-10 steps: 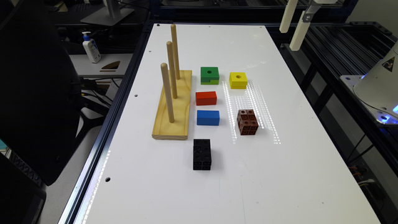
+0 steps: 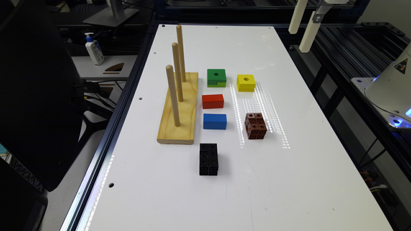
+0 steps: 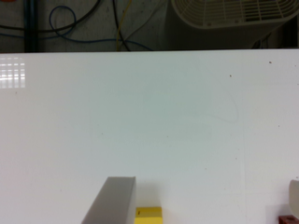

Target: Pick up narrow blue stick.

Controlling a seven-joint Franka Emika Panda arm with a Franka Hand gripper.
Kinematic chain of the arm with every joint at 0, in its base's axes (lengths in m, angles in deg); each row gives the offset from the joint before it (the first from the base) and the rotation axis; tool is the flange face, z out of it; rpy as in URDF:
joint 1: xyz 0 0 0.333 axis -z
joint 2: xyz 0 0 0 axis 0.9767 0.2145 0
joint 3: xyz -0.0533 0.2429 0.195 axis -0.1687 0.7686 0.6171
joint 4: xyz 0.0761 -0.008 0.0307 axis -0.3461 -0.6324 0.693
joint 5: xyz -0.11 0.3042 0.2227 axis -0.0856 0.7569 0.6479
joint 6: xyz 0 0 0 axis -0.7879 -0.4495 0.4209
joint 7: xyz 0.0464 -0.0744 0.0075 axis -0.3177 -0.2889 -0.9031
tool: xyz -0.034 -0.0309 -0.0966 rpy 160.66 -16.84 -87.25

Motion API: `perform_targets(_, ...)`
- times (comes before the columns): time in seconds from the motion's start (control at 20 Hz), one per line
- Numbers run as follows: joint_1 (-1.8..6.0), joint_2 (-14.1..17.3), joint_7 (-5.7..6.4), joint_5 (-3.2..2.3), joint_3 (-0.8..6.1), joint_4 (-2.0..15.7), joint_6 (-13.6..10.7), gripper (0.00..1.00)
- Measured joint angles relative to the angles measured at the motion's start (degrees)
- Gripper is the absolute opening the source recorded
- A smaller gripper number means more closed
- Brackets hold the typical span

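Observation:
The narrow blue stick (image 2: 214, 121) lies flat on the white table (image 2: 224, 199), beside the wooden peg board (image 2: 179, 112) and just in front of a same-sized red block (image 2: 213, 101). In the wrist view my gripper (image 3: 208, 186) is open: one grey finger (image 3: 114, 200) and the edge of the other (image 3: 294, 196) stand wide apart with nothing gripped. It hangs over bare table, with the top of the yellow block (image 3: 148, 215) showing beside the grey finger. The blue stick is out of the wrist view.
A green block (image 2: 216, 78) and a yellow block (image 2: 246, 82) with holes sit behind the red one. A brown cube (image 2: 255, 125) and a black brick (image 2: 208, 159) lie nearer the front. Two cream bars (image 2: 308, 30) hang over the far right corner.

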Motion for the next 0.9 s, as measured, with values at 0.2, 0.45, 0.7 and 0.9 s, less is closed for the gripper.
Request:
perform_targets(0.2,-0.1,-0.24,0.0,0.08,0.19,0.1,0.08,1.0)
perform_targets(0.45,-1.57,-0.09,0.98,1.01,1.08,0.43,0.93,1.0)
perform_targets(0.7,-3.13,1.16,2.89,1.18,1.97,0.98,2.26,1.0)
perform_targets(0.9,-3.12,2.46,2.89,1.18,2.01,1.85,2.83,1.0)
